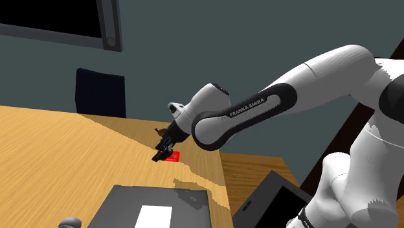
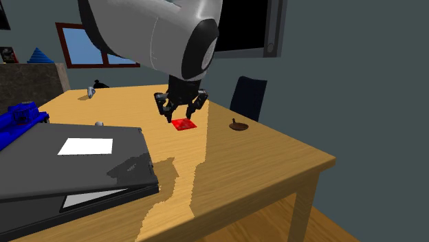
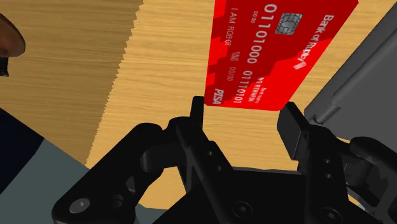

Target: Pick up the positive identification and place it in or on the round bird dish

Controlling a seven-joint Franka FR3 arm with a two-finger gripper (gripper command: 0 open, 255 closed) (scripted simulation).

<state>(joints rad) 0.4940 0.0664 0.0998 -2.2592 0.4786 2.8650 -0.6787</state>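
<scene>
As the tool (image 3: 243,108) gapes, the wrist view crops the red card (image 3: 273,51).

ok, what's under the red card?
The red card lies flat on the wooden table; nothing else shows at its edges. Directly beneath is covered.

You see a bright red card (image 3: 280,51) with white lettering and a grey chip just ahead of the all-black gripper (image 3: 245,111). The desk (image 3: 159,51) is light wood with fine grain. Near the gripper, the dish (image 2: 238,126) is dark brown and the laptop (image 2: 41,172) is dark grey with a white label.
</scene>
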